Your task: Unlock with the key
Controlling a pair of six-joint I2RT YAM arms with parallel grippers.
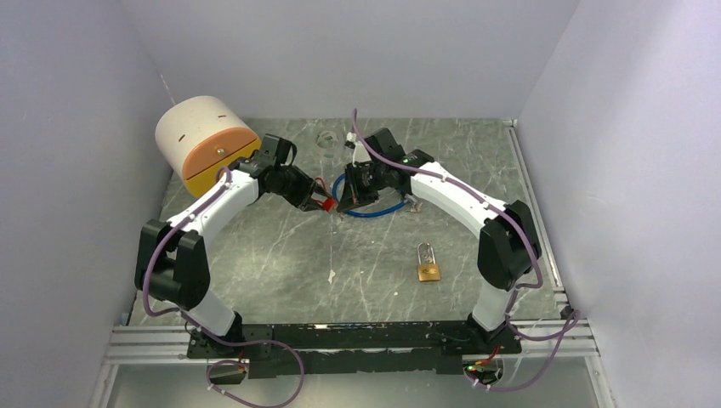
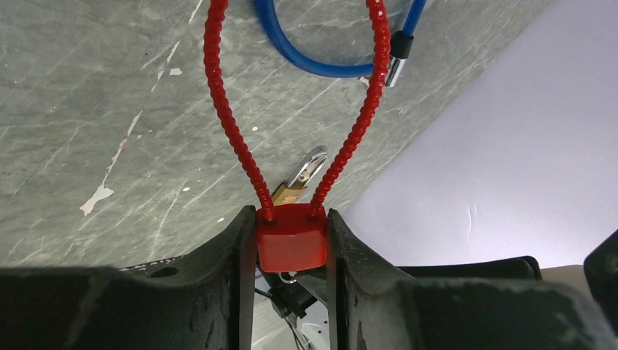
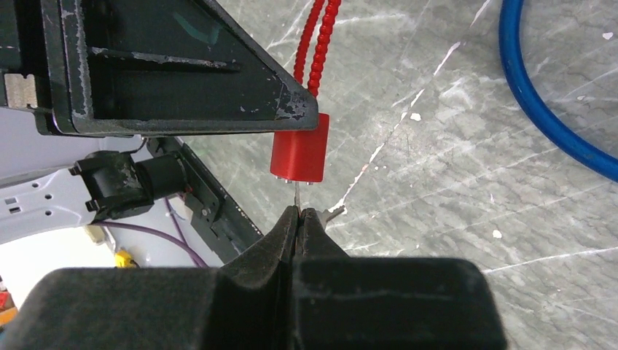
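A small red lock (image 2: 291, 240) with a red ribbed cable loop (image 2: 227, 117) is clamped by its sides between my left gripper's (image 2: 291, 217) fingers, held above the table. In the right wrist view the lock body (image 3: 299, 154) hangs just ahead of my right gripper (image 3: 299, 212). That gripper is shut on a thin metal key (image 3: 296, 195), whose blade reaches up to the lock's underside. From above, the two grippers meet at the red lock (image 1: 321, 202) near the table's middle. How deep the key sits in the lock is hidden.
A brass padlock (image 1: 428, 263) lies on the grey table at front right. A blue cable loop (image 1: 378, 210) lies under the right wrist. A cream and orange drum (image 1: 204, 144) stands at back left, with a clear small object (image 1: 327, 140) at the back.
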